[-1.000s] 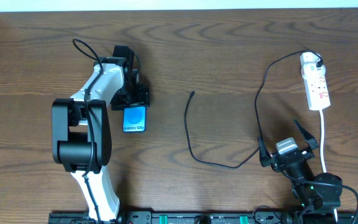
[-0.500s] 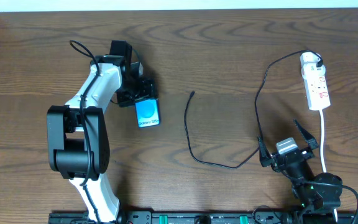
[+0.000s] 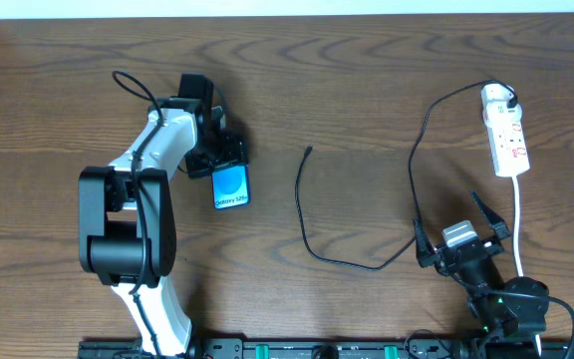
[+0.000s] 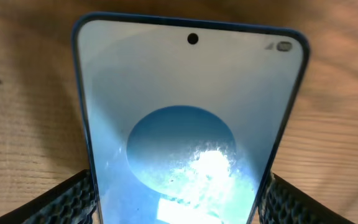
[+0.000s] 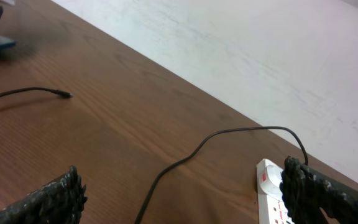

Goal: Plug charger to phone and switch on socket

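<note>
Overhead, the left gripper (image 3: pixel 225 165) pinches the top end of the smartphone (image 3: pixel 231 187), which sits left of centre on the wooden table (image 3: pixel 367 80). Its blue screen faces up. The charger cable (image 3: pixel 357 265) lies well apart from it. Its small plug tip (image 3: pixel 310 151) rests free on the wood at mid-table. The line loops toward the near edge and then climbs to the black plug (image 3: pixel 508 97) seated in the far end of the power strip (image 3: pixel 506 138). That strip lies at the right, and its thick white cord (image 3: pixel 516 214) runs toward the near edge. The right gripper (image 3: pixel 456 227) sits near the front right corner with its fingers spread, and nothing is between them.

Seen from the left wrist, the smartphone (image 4: pixel 191 124) fills the frame, with a blue oval on a pale screen. One textured finger (image 4: pixel 67 199) presses each long edge.

From the right wrist, the two fingers (image 5: pixel 48 199) stand wide apart at the lower corners over bare wood. The charger cable (image 5: pixel 241 129) arcs across to the power strip (image 5: pixel 269 183), just beside the right-hand finger. Red marks show on the strip. The plug tip (image 5: pixel 66 94) lies loose at the left.
</note>
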Controlling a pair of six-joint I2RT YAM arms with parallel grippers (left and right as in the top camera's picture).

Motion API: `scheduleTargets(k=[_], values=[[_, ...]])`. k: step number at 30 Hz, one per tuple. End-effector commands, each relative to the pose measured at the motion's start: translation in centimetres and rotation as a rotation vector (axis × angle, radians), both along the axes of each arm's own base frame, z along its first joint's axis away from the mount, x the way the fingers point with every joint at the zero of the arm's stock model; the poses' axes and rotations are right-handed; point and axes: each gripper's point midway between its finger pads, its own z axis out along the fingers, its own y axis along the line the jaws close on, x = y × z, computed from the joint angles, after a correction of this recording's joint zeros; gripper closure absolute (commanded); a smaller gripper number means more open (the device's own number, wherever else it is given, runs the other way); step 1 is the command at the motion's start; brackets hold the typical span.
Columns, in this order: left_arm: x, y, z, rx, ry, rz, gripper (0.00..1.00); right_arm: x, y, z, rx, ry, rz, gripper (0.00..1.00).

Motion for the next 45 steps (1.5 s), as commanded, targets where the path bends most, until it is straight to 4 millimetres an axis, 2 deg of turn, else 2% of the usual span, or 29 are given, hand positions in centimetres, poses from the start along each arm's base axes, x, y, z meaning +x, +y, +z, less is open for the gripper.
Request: scheduleTargets(k=[1, 5, 13, 21, 28, 32, 38, 45], values=[[-0.4, 0.5, -1.2, 0.032, 0.026, 0.003, 0.21, 0.0, 0.2, -0.1, -0.003, -0.002, 0.008, 0.01], [-0.7, 0.8, -1.4, 0.048, 0.033, 0.003, 0.21, 0.0, 0.2, -0.1, -0.003, -0.002, 0.008, 0.01], [-3.1, 0.7, -3.4, 0.1, 0.081, -0.026, 0.2, 0.0, 0.2, -0.1, -0.003, -0.002, 0.008, 0.01], [-4.4, 0.2, -4.8, 0.129, 0.093, -0.044, 0.19, 0.0, 0.2, -0.1, -0.003, -0.002, 0.008, 0.01], [-4.6, 1.2, -5.0, 0.216, 0.092, -0.057, 0.19, 0.0, 0.2, -0.1, -0.003, -0.002, 0.008, 0.01], [-5.2, 1.7, -5.4, 0.252, 0.102, -0.062, 0.14, 0.0, 0.2, -0.1, -0.003, -0.002, 0.008, 0.01], [-6.2, 2.3, -6.1, 0.281, 0.118, -0.065, 0.12, 0.0, 0.2, -0.1, -0.003, -0.002, 0.008, 0.01], [-6.3, 2.4, -6.2, 0.287, 0.12, -0.066, 0.12, 0.0, 0.2, -0.1, -0.003, -0.002, 0.008, 0.01]])
